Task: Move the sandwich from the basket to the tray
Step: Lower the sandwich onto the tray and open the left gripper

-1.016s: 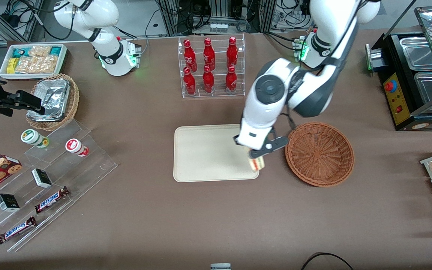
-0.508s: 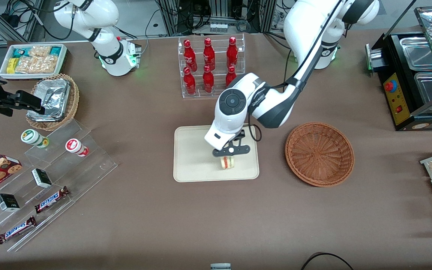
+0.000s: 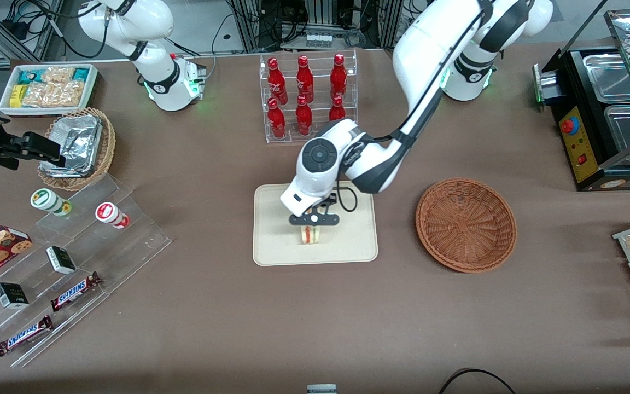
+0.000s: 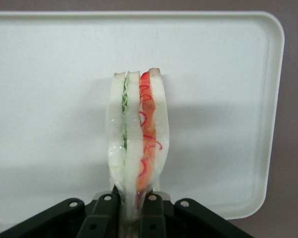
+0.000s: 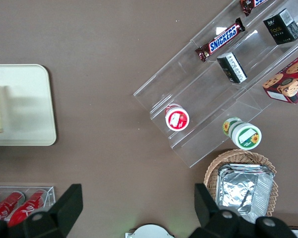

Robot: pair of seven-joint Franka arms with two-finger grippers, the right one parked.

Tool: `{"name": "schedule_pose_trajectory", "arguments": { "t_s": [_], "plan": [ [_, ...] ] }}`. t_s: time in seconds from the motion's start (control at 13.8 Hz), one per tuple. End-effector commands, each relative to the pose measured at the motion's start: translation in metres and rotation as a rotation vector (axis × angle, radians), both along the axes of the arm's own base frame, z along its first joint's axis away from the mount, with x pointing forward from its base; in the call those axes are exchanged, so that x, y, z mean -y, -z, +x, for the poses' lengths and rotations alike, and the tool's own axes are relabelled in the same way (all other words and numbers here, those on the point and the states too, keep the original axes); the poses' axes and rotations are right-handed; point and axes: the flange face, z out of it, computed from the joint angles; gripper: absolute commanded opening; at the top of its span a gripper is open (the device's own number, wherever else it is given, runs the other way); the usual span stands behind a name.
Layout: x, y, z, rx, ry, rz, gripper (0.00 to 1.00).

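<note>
Now the sandwich (image 3: 310, 234) is held pinched on edge by the end effector (image 3: 313, 220) above the tray (image 3: 271, 246), the basket (image 3: 465, 224) emptied; lowering and release are called for.

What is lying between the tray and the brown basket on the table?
Nothing: the front view shows only bare table between tray and basket. The gripper holds the sandwich over the tray.

Even, bright overhead light, no harsh glare. Gripper (image 3: 310, 225) over the tray (image 3: 271, 241); sandwich (image 4: 137, 139) throws a soft shadow just beside it. Wrist view sharp at sandwich, gripper base dark. Brown table (image 3: 315, 317) matte.
</note>
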Motion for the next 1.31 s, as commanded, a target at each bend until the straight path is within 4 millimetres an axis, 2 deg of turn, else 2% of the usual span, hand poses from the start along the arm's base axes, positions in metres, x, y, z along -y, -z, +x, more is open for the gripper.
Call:
{"name": "schedule_pose_trajectory", "arguments": {
  "t_s": [0.0, 0.22, 0.29, 0.36, 0.44, 0.51, 0.58, 0.73, 0.87, 1.09, 1.23],
  "plan": [
    [0.006, 0.011, 0.003, 0.013, 0.007, 0.008, 0.00],
    [0.007, 0.012, 0.001, 0.013, 0.009, 0.013, 0.00],
    [0.007, 0.012, 0.001, 0.012, 0.007, 0.012, 0.10],
    [0.007, 0.012, 0.000, 0.010, 0.006, 0.015, 0.30],
    [0.006, 0.010, 0.000, 0.009, -0.002, 0.017, 0.30],
    [0.005, 0.008, 0.001, 0.008, -0.032, 0.019, 0.44],
    [0.005, 0.010, 0.001, 0.009, -0.040, 0.024, 0.98],
    [0.003, 0.003, 0.003, 0.023, -0.045, 0.034, 1.00],
    [-0.001, -0.021, 0.003, 0.018, -0.047, 0.050, 1.00],
    [-0.017, -0.082, 0.009, 0.029, -0.071, 0.051, 1.00],
    [-0.045, -0.127, 0.027, 0.049, -0.134, 0.044, 1.00]
  ]
}}
